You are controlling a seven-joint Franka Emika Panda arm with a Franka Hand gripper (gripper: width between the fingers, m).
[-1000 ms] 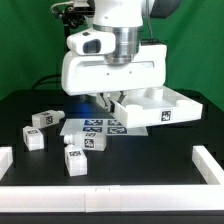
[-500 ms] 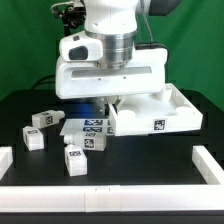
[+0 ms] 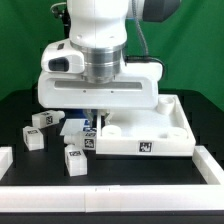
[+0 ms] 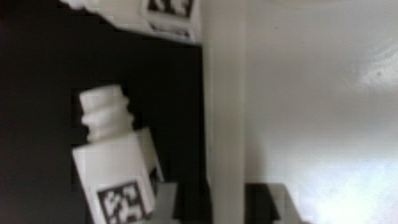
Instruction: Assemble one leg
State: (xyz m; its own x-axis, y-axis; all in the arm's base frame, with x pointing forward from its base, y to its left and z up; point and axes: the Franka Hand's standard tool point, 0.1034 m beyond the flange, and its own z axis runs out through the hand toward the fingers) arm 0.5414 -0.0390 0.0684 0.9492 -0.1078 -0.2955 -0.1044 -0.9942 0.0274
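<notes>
My gripper [image 3: 96,121], mostly hidden under the white wrist housing, is shut on the near-left rim of the large flat white piece [image 3: 150,133] with round sockets and a raised rim. In the wrist view the dark fingers [image 4: 226,205] pinch that piece's wall [image 4: 320,120]. Several legs, small white blocks with marker tags, lie on the exterior view's left: one [image 3: 42,120], one [image 3: 33,138], one [image 3: 74,158], and one [image 3: 88,143] just beside the gripper. The wrist view shows a leg [image 4: 118,160] with a ribbed peg end lying close beside the fingers.
The marker board [image 3: 72,129] lies on the black table, partly covered by the arm and the large piece. White border bars stand at the exterior view's left [image 3: 8,160], right [image 3: 210,163] and front [image 3: 110,191].
The arm has come forward and toward the exterior view's left, carrying the large white piece, which has turned square-on and now sits lower and nearer the legs.
</notes>
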